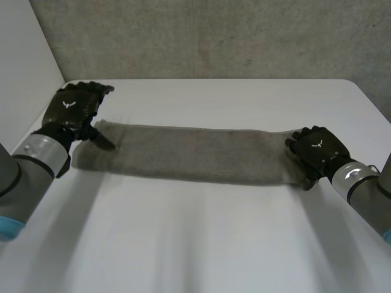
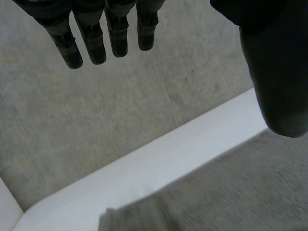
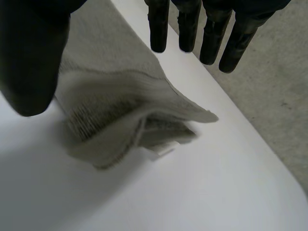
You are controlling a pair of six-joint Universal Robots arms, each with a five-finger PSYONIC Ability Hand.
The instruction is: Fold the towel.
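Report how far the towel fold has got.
Done: the towel lies as a long strip, layers stacked at its right end. In hand: nothing; the left hand and right hand sit open at its two ends. Left, likely: grasp the ends and fold the strip across.

No words or numbers can be read anywhere. The one sign is a small white winged emblem with no letters. It is printed on the back of the black left hand (image 1: 70,111) and again on the back of the black right hand (image 1: 319,149). In the right wrist view a small white tag (image 3: 164,151) sticks out from the folded end of the grey terry towel (image 3: 110,91). No print can be made out on the tag.
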